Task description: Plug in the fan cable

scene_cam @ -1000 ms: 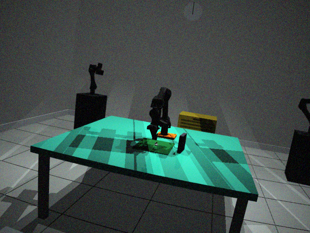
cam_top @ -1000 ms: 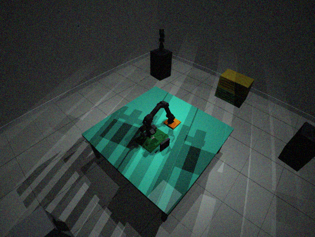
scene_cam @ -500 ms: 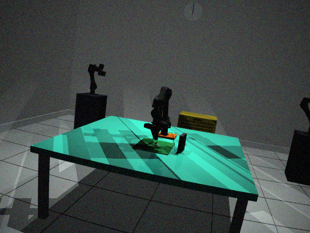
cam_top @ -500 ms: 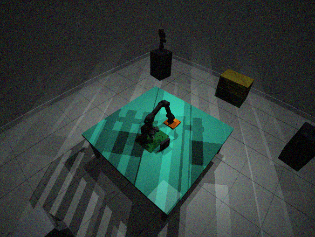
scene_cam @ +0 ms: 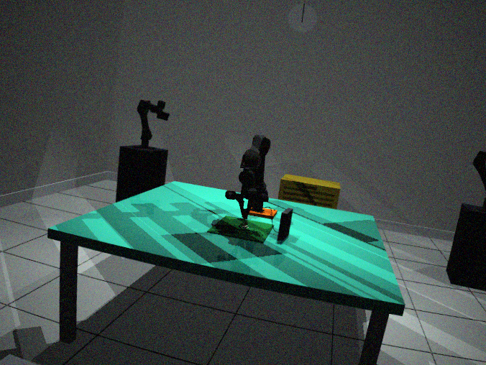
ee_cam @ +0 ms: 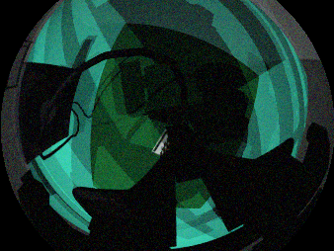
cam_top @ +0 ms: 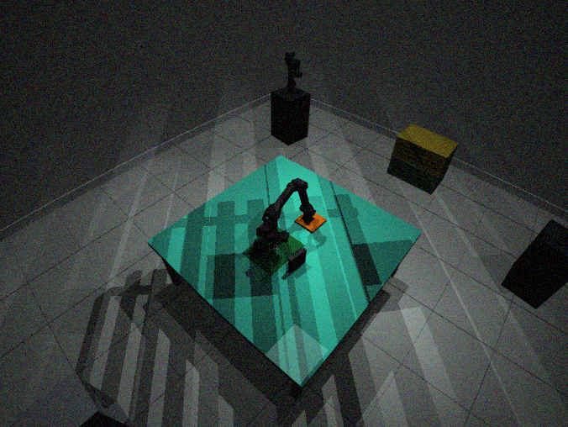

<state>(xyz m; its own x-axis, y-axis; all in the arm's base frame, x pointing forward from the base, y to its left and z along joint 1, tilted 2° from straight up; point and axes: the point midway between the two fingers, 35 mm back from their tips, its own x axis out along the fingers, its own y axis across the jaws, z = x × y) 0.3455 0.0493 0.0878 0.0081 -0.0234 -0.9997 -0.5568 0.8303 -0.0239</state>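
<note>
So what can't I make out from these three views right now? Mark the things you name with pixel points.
Plug in the gripper [ee_cam: 173, 160]: wrist view, lost in dark between the fingers.
White header's [ee_cam: 160, 142] pins: wrist view, partly covered by the gripper; top and exterior, too small.
Plug-to-header contact: wrist view, masked by the dark gripper.
</note>
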